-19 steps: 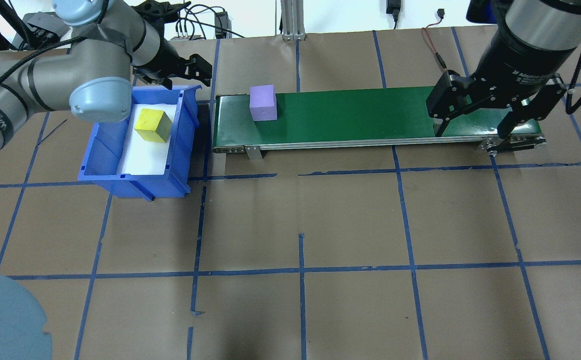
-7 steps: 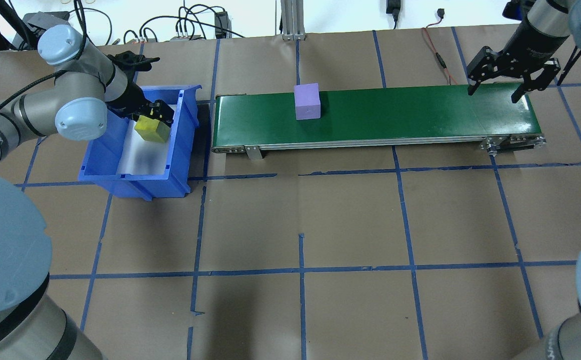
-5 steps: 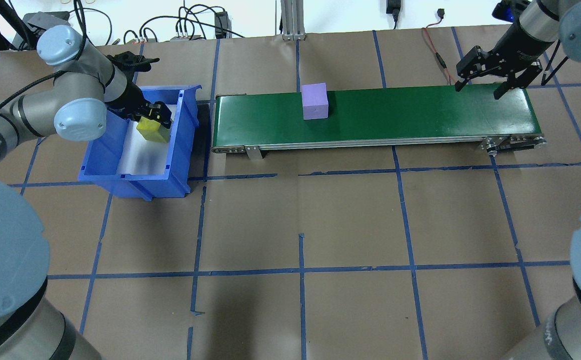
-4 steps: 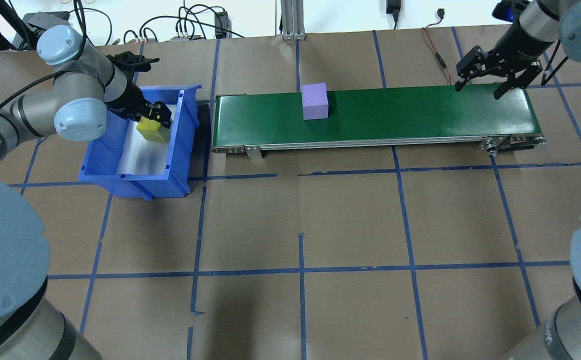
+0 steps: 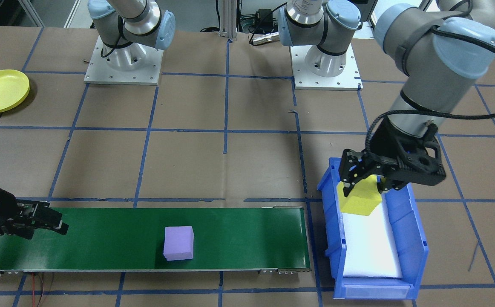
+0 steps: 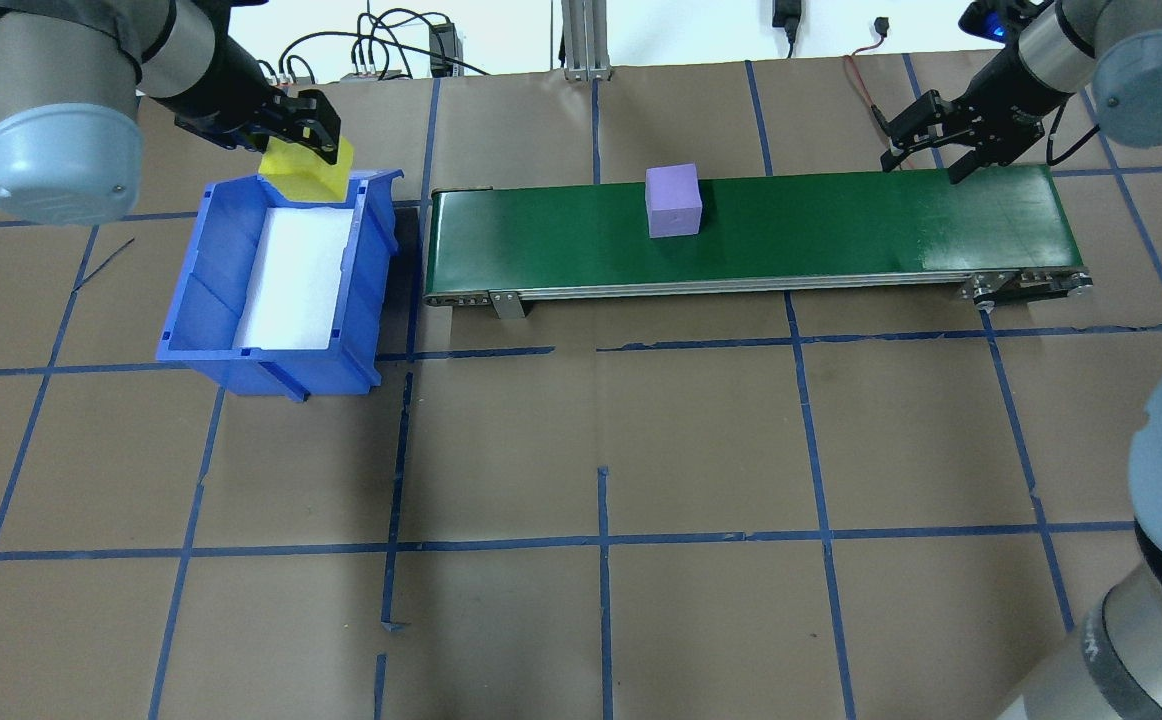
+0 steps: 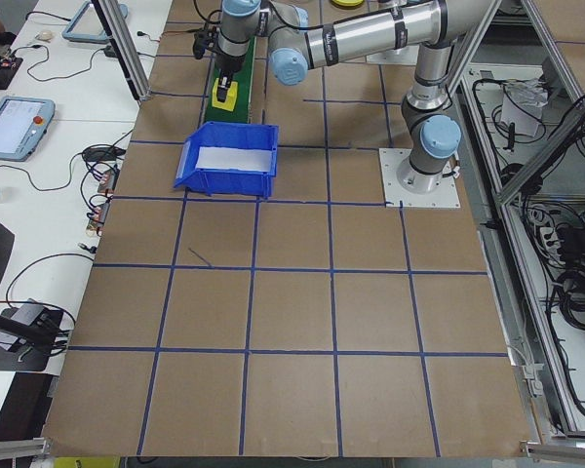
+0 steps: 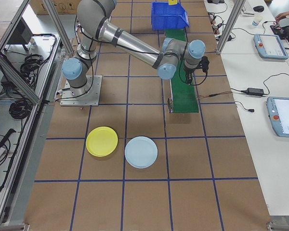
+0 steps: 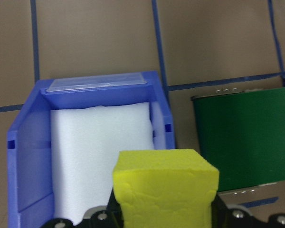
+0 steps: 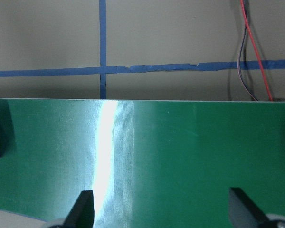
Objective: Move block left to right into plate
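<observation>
A: Why is the left end effector [image 5: 364,183] holding the yellow foam cube [image 5: 360,200] above the blue plastic bin [image 5: 418,251] rather than inside it?

B: It pinches the cube between its two fingers, clear of the bin's back rim; I judge it is carrying the cube toward the near end of the green conveyor belt [image 6: 821,230], which sits just beside the bin; the belt looks like the means of sending blocks left to right.

A: And the lilac foam cube [image 6: 673,201]?

B: It sits upright on the belt, about mid-length, touching nothing else; it is well apart from both arms.

A: So why does the right end effector [image 6: 927,161] hang at the belt's far end?

B: Its fingers are spread wide, tips low over the green surface, as the right wrist view shows; I take that as a waiting pose, placed to catch the lilac cube when it arrives; the cube's edge only just shows at the side of that view.

A: What do the containers hold?

B: The bin holds only a white foam liner [image 6: 296,275], now that the yellow cube is out of it; the yellow round plate [image 8: 102,141] and the pale blue round plate [image 8: 141,152] lie side by side on the brown paper-covered counter [image 6: 601,450], near the robot's right base; both are bare, so no block has reached a plate yet.
</observation>
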Controlling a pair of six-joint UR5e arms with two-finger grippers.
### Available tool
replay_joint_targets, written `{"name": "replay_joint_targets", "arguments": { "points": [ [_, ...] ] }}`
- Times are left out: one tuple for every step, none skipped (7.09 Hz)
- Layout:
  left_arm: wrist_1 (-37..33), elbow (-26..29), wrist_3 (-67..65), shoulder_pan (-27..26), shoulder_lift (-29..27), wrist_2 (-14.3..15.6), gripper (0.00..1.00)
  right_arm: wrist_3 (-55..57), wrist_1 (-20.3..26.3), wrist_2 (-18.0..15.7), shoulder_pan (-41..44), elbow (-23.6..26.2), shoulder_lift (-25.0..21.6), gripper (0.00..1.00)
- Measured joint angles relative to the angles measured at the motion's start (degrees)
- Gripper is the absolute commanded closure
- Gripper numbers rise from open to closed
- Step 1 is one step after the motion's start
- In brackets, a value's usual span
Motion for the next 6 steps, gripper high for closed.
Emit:
{"name": "replay_joint_targets", "arguments": {
  "points": [
    [0.5,-0.1,-4.1,-3.1,-1.1,-0.2,0.60,-0.3,-1.8,0.2,-0.1,1.0,0.0,0.00],
    [2.3,-0.4,-7.7,-6.1,-3.6,-0.2,0.60,-0.4,-2.6,0.3,-0.2,1.6,-0.1,0.00],
    [5.2,-0.6,-10.9,-8.9,-6.7,-0.2,0.60,-0.4,-2.8,0.5,-0.6,1.8,-0.1,0.00],
    [8.3,-0.8,-12.8,-11.2,-10.4,-0.2,0.22,-0.3,-2.9,1.1,-0.9,1.9,-0.1,0.00],
    [10.8,-0.8,-13.5,-12.2,-13.0,-0.2,0.00,-0.3,-2.9,1.5,-1.1,2.0,-0.3,0.00],
    [11.7,-0.9,-13.8,-12.5,-14.2,-0.2,0.00,-0.3,-3.0,1.7,-1.1,2.1,-0.4,0.00]
  ]
}}
